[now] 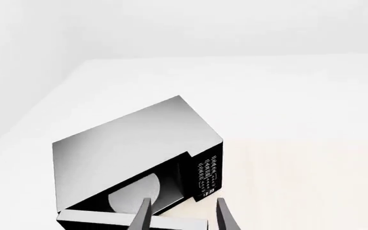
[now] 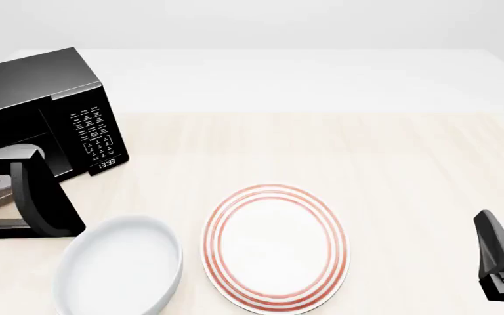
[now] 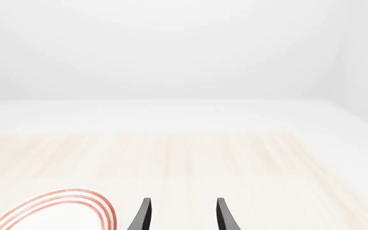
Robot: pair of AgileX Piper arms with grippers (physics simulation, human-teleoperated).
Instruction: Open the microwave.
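The black microwave (image 2: pixel 33 85) stands at the table's far left, and its door (image 2: pixel 46 200) is swung out toward me. The keypad (image 2: pixel 92 131) and the small clock (image 2: pixel 105 163) face front. In the left wrist view the microwave (image 1: pixel 132 139) shows its pale turntable (image 1: pixel 136 191) through the opening. The door's (image 1: pixel 107 219) free end lies beyond the fingers of my open left gripper (image 1: pixel 184 201). They do not touch it. That gripper is not seen in the front view. My right gripper (image 2: pixel 497 246) (image 3: pixel 184 201) hovers open and empty at the near right.
A white bowl (image 2: pixel 121 262) sits close in front of the opened door. A white plate with red rings (image 2: pixel 274 246) lies beside it in the middle near me, and its rim (image 3: pixel 75 199) shows in the right wrist view. The light wooden table (image 2: pixel 383 151) stretches to the right.
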